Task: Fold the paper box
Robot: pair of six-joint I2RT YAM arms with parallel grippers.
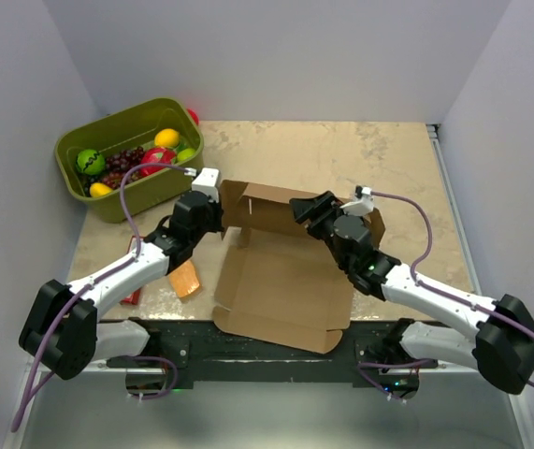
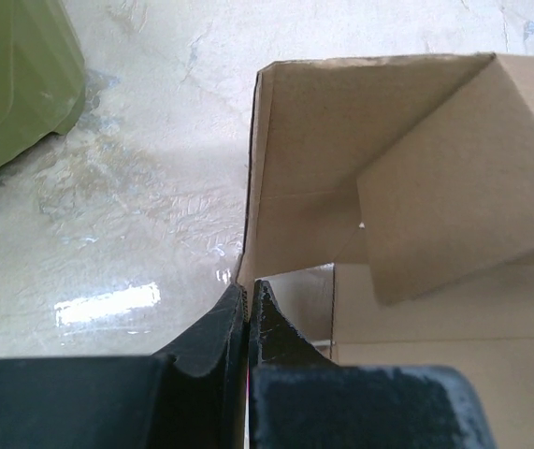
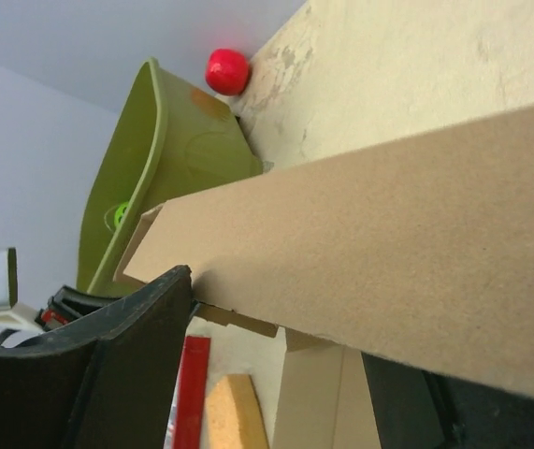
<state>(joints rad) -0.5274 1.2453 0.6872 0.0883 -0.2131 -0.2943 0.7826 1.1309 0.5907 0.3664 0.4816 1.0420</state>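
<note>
- Looking down from above, you see the plain brown corrugated cardboard paper box (image 1: 281, 281) lying mid-table between your 2 arms, partly folded: its base is flat, its rear wall stands up, and a side panel rises at the left.
- Your left gripper (image 2: 249, 297) sits at the box's rear-left corner with its black fingers pressed together. The thin edge of the left side panel runs down between them, so it is pinching that panel.
- Your right gripper (image 1: 302, 208) is near the rear wall's middle. Its fingers (image 3: 126, 365) are spread wide, 1 on each side of a cardboard flap, not clamping it.
- The olive-green rectangular plastic bin (image 1: 122, 201) stands at the far-left corner of the beige marbled table (image 1: 388, 159), well apart from the box.
- Inside the bin you have toy fruit: a green round piece (image 1: 90, 161), dark purple grapes (image 1: 122, 168), a yellow lemon (image 1: 165, 137), a red dragon fruit and a small yellow piece (image 1: 101, 189).
- A small red ball (image 1: 193, 116) rests on the table just behind the bin.
- A small orange block (image 1: 184, 279) lies just beside the box's left edge, near the left arm.
</note>
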